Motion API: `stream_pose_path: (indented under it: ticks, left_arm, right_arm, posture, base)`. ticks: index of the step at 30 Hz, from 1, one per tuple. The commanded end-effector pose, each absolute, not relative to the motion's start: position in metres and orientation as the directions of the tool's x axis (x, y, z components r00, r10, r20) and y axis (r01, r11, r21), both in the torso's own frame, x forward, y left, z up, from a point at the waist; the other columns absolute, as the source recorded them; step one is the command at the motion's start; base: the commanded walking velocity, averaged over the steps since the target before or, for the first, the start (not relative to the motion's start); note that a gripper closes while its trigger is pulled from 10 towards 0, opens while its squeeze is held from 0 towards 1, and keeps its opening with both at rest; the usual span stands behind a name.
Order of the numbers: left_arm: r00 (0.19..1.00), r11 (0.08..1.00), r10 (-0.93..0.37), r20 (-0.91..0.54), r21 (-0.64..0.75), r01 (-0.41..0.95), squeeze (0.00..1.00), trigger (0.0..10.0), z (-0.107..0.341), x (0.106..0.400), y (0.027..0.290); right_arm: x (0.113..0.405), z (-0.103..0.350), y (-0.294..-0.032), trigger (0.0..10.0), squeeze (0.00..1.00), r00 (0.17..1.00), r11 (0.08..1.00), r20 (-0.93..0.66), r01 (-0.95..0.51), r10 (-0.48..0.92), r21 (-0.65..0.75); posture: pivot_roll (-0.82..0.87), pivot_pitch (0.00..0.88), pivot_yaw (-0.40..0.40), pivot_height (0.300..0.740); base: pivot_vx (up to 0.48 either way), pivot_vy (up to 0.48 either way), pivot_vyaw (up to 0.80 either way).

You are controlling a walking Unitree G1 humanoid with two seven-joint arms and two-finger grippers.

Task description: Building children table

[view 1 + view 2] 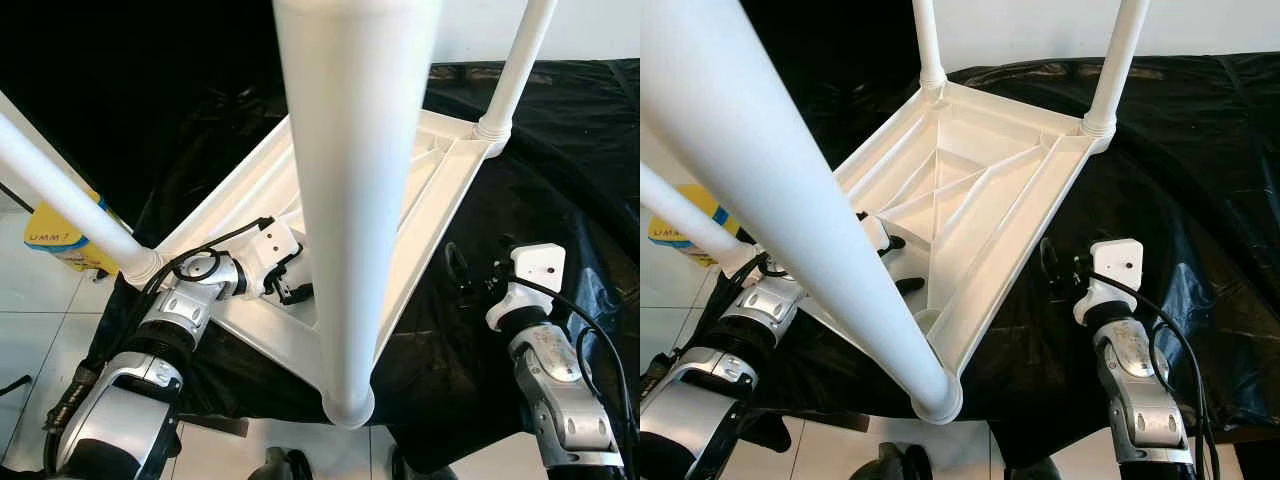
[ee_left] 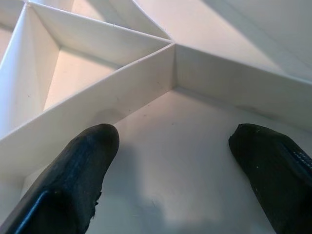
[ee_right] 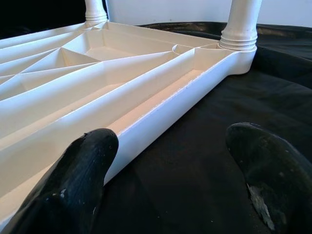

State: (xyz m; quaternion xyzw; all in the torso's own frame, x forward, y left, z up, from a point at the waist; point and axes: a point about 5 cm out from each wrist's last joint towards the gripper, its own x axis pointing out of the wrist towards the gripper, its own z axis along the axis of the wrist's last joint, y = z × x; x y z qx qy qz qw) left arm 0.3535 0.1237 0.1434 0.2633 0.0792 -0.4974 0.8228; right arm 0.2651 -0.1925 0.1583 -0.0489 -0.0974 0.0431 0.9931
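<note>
Upturned white table (image 1: 970,190) (four legs up)

Black sheet (image 1: 1200,190) covers the support surface, creased and glossy, hanging over the near edge above white floor tiles (image 1: 30,290). White table (image 1: 980,200) lies upside down directly on the sheet, ribbed underside facing up, four legs (image 1: 1110,70) standing up from the corners. Its near corner overhangs the sheet's near edge. Yellow box (image 1: 60,240) sits on the tiles, beside the sheet's left edge, partly hidden by a leg.
</note>
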Motion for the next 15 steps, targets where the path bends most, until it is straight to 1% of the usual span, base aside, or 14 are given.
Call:
stream_pose_path:
  ticks: [1, 15]
  left_arm:
    - [0.469, 0.359, -0.75, -0.467, 0.308, 0.881, 0.0, 9.3, 0.1248, 0.3483, 0.1307]
    - [0.469, 0.359, -0.75, -0.467, 0.308, 0.881, 0.0, 9.3, 0.1248, 0.3483, 0.1307]
  right_arm:
    - [0.2629, 0.157, -0.1919, 10.0, 0.0, 0.979, 0.992, 0.181, -0.075, 0.093, -0.103]
    - [0.2629, 0.157, -0.1919, 10.0, 0.0, 0.979, 0.992, 0.181, -0.075, 0.093, -0.103]
  posture:
    - [-0.16, 0.188, 0.104, 0.74]
    - [-0.16, 0.188, 0.104, 0.74]
  base:
    - [0.0, 0.0, 0.0]
    - [0.0, 0.0, 0.0]
